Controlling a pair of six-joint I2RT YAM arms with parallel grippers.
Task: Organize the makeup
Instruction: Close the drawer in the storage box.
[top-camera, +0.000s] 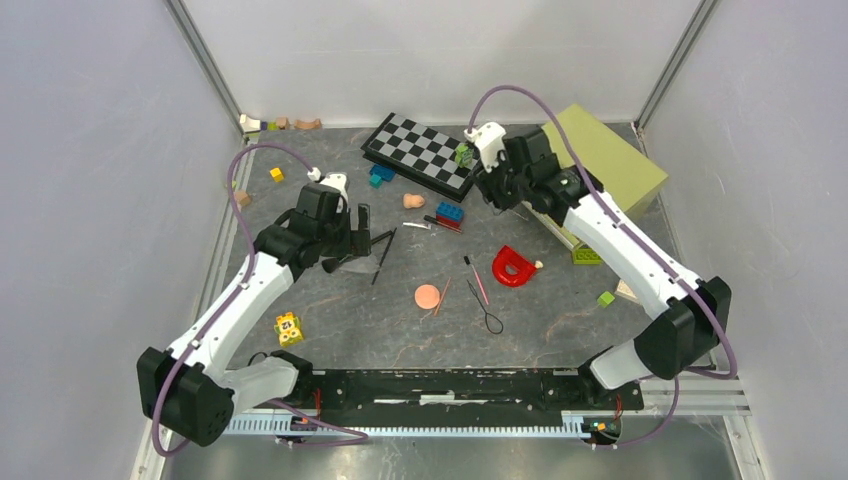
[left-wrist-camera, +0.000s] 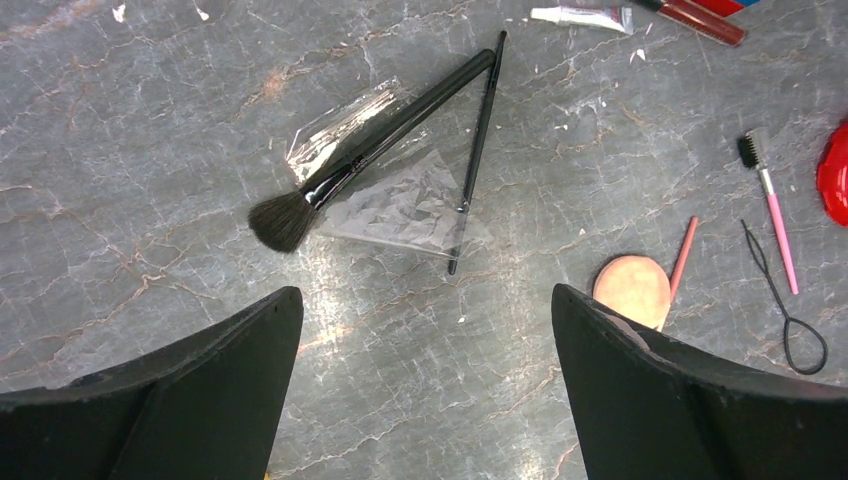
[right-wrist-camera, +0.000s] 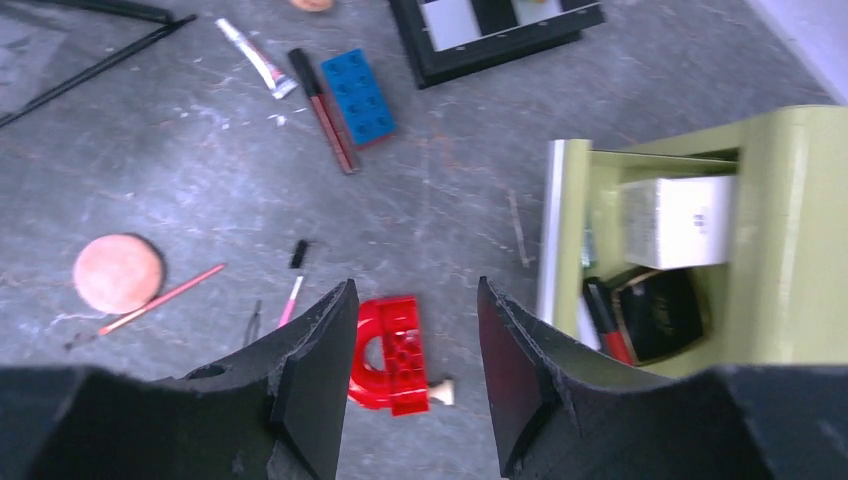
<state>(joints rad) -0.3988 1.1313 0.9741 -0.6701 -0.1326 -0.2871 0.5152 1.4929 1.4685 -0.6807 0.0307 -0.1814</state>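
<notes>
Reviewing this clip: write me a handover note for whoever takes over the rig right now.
Left hand: open, empty, by the large black-handled powder brush and thin black brush lying on clear plastic wrap.
Right hand: open, empty, above the red horseshoe-shaped piece, beside the olive-green open box.
Done: dark compact and white carton sit in the box.
Left: both brushes, round peach puff, thin pink pencil, white tube and red lip gloss lie loose on the table.

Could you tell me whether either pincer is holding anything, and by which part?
Nothing is held: the left pincer and the right pincer both stand open and empty.
</notes>
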